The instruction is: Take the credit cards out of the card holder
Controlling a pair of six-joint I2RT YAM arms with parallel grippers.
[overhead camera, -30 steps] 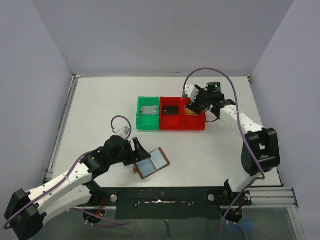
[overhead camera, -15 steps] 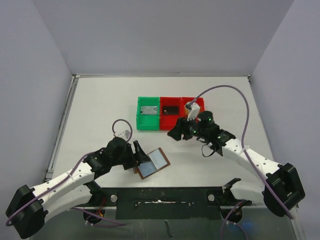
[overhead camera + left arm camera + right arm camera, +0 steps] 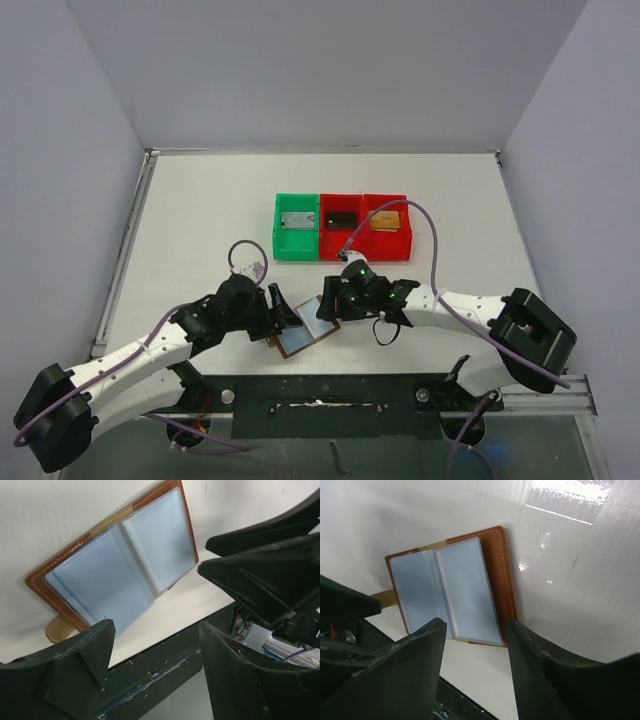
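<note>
Gold card (image 3: 385, 222) in rightmost red bin (image 3: 388, 252)

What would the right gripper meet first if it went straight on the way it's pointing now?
Most likely the card holder, lying open on the table: its pale pockets sit straight ahead, between the open fingers of the right gripper. The gap is hard to judge.

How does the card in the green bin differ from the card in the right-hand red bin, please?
The grey card in the green bin is silvery; the gold card in the right-hand red bin is yellow-gold. The grey card sits at the row's left end, the gold card at its right end. Both lie flat, out of the open card holder.
</note>
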